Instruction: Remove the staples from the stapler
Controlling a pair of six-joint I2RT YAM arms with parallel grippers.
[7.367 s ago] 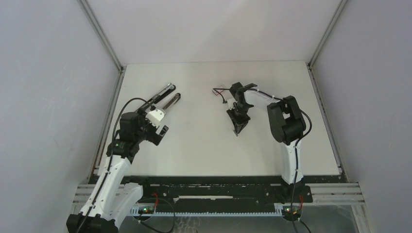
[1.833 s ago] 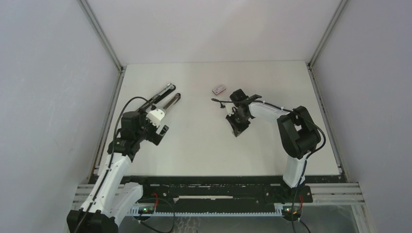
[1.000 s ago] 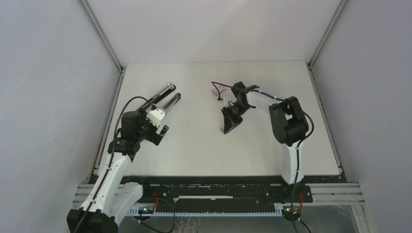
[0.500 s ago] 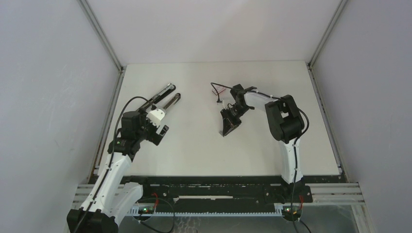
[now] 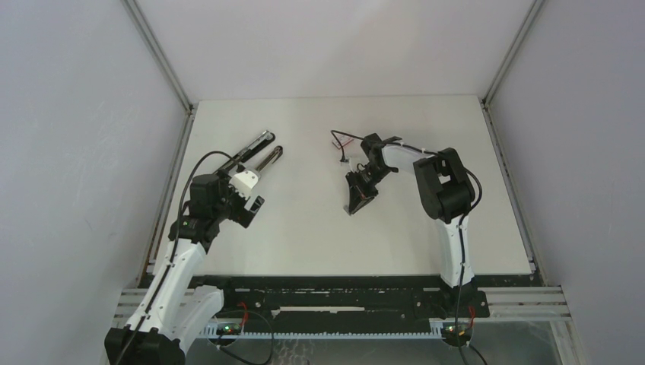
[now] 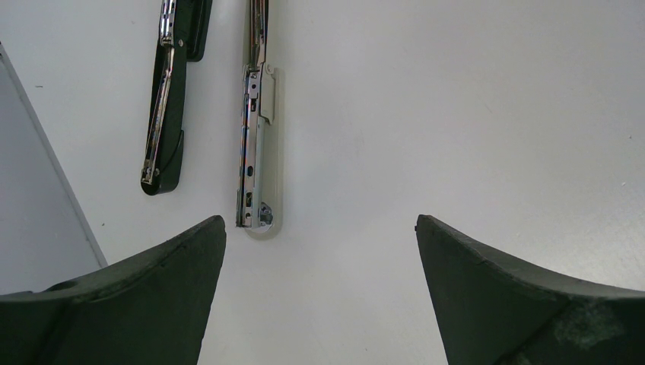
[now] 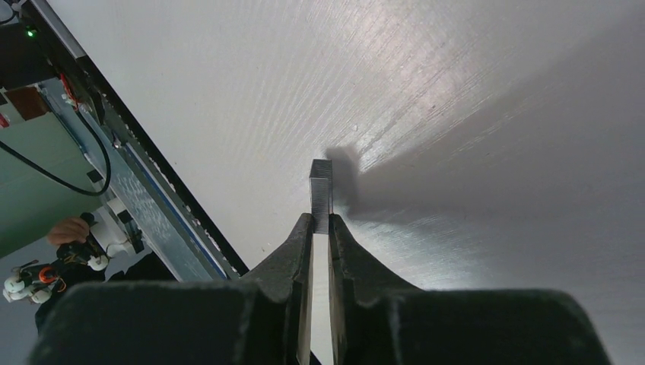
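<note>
Your right fingers [image 7: 303, 239] pinch the staples [image 7: 321, 194], strip jutting past their tips low over the desk [image 7: 228, 91], so only setting it down seems left; the opened stapler [image 6: 255, 144] lies just ahead of your spread, empty left fingers [image 6: 152, 289].

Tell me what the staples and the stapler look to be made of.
The staples: probably steel, dull grey, a strip finely ribbed across its length. The stapler: bright plated metal rails with mirror-like, iridescent glints, plus black parts, plastic or painted metal, unclear which.
</note>
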